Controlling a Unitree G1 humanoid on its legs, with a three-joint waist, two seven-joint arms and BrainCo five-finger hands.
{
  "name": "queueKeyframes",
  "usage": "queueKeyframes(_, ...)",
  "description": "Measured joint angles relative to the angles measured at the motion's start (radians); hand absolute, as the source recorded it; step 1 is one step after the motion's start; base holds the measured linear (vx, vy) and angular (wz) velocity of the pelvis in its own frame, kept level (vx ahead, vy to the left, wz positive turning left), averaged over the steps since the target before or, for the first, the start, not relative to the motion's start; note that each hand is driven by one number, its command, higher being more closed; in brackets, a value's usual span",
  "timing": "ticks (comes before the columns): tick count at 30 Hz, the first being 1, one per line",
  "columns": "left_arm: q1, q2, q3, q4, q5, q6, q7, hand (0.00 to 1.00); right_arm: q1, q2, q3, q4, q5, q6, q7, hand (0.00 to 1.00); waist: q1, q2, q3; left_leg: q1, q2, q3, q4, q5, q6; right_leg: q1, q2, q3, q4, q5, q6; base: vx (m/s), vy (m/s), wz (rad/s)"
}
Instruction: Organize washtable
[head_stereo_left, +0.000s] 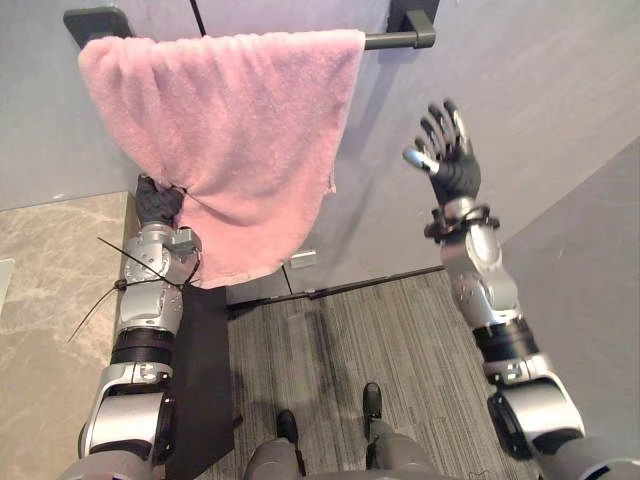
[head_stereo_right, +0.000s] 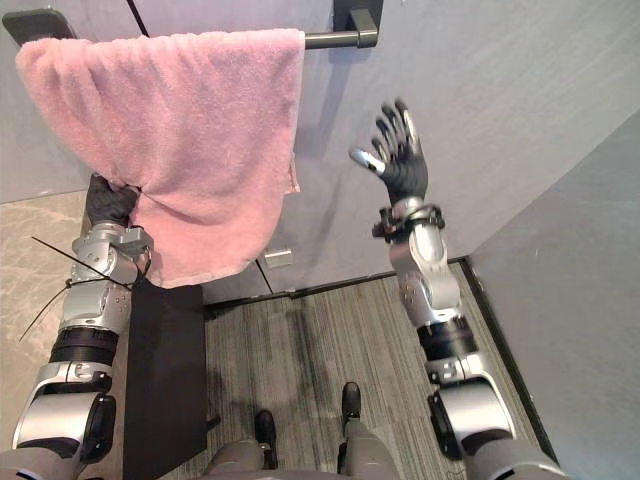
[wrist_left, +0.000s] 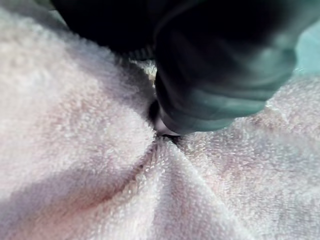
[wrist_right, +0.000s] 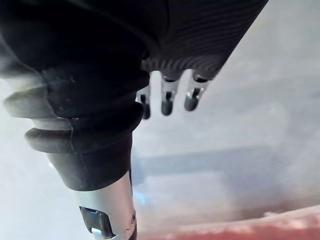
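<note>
Noted nearest, at lower left: stone-patterned washtable (head_stereo_left: 50, 270) top. Above its far edge, left hand (head_stereo_left: 158, 200) raised against the lower left part of the pink towel (head_stereo_left: 235, 130), touching it, dark cover showing, the rest buried in cloth. In the left wrist view, terry gathered into a pucker just beside the cover; grip state not determinable, so not stated. Found across at similar height: right hand (head_stereo_left: 452, 160), raised, fingers (head_stereo_left: 440, 128) straight and spread apart, holding nothing, well clear of the towel's right edge. Farthest: towel draped over 1 dark rail (head_stereo_left: 395, 40) on the grey wall (head_stereo_left: 560, 90), long axis along the rail, left to right, lower edge slanting down toward the left arm's side. Judged: towel lying to the left of the right hand; left hand the nearer of the 2, in contact. Any straightening of the hang judged to call for a sideways reach by the right hand toward the free right edge.
</note>
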Motion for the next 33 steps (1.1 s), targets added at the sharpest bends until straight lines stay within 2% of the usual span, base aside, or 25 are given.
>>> queueKeyframes(3, -0.001, 0.0, 0.0, 0.0, -0.019, 0.0, 0.0, 1.0, -0.14, -0.051, 0.046, 0.05, 0.0, -0.001, -0.01, 0.0, 0.001, 0.0, 0.0, 0.0, 0.001, 0.001, 0.0, 0.0, 0.0, -0.002, 0.001, 0.001, 0.0, 0.001, 0.001, 0.0, 0.0, 0.0)
queueKeyframes(10, -0.008, 0.0, 0.0, 0.0, -0.047, -0.001, 0.002, 1.0, -0.219, -0.073, 0.09, 0.141, 0.042, -0.001, -0.046, 0.0, -0.001, 0.003, 0.002, -0.004, 0.002, 0.002, 0.0, 0.0, 0.0, -0.006, 0.002, 0.002, 0.0, 0.007, 0.007, 0.0, 0.0, 0.0)
queueKeyframes(13, -0.02, 0.0, 0.0, 0.0, -0.054, -0.001, 0.003, 1.0, -0.287, -0.081, 0.134, 0.199, 0.052, 0.005, -0.052, 0.0, 0.0, 0.014, 0.02, -0.007, 0.009, 0.002, 0.005, 0.0, 0.0, -0.008, 0.008, 0.003, 0.0, 0.024, 0.012, -0.03, 0.0, -0.01)
queueKeyframes(24, -0.085, 0.002, -0.051, 0.011, -0.073, -0.002, 0.013, 1.0, -0.358, -0.026, 0.208, 0.246, 0.076, 0.001, -0.062, 0.0, 0.0, 0.022, 0.03, -0.037, 0.039, -0.001, 0.009, 0.017, -0.027, -0.036, 0.036, -0.001, 0.0, 0.019, 0.005, -0.02, -0.031, -0.02)
queueKeyframes(26, -0.093, 0.001, -0.061, 0.011, -0.073, -0.002, 0.021, 1.0, -0.358, -0.023, 0.266, 0.25, 0.071, 0.011, -0.043, 0.0, -0.001, 0.023, 0.03, -0.038, 0.043, -0.001, 0.007, 0.019, -0.03, -0.036, 0.04, -0.002, 0.0, 0.016, 0.001, -0.01, -0.006, 0.02)
queueKeyframes(27, -0.1, 0.001, -0.061, 0.011, -0.073, -0.002, 0.023, 1.0, -0.358, 0.003, 0.302, 0.269, 0.07, 0.016, -0.037, 0.0, -0.002, 0.023, 0.03, -0.038, 0.046, -0.005, 0.002, 0.022, -0.035, -0.036, 0.043, -0.007, 0.0, 0.015, -0.001, -0.01, -0.01, 0.09)
queueKeyframes(30, -0.11, 0.001, -0.062, 0.011, -0.073, -0.002, 0.023, 1.0, -0.358, 0.053, 0.305, 0.31, 0.068, 0.028, -0.037, 0.0, -0.002, 0.023, 0.03, -0.042, 0.048, -0.025, -0.011, 0.036, -0.044, -0.038, 0.047, -0.027, 0.0, 0.012, -0.006, 0.0, -0.005, 0.16)
queueKeyframes(33, -0.116, 0.001, -0.062, 0.011, -0.073, -0.002, 0.025, 1.0, -0.355, 0.065, 0.299, 0.355, 0.068, 0.035, -0.038, 0.0, 0.018, 0.023, 0.031, -0.048, 0.046, -0.03, -0.027, 0.052, -0.043, -0.048, 0.049, -0.031, 0.0, 0.012, -0.006, 0.01, 0.013, 0.1)
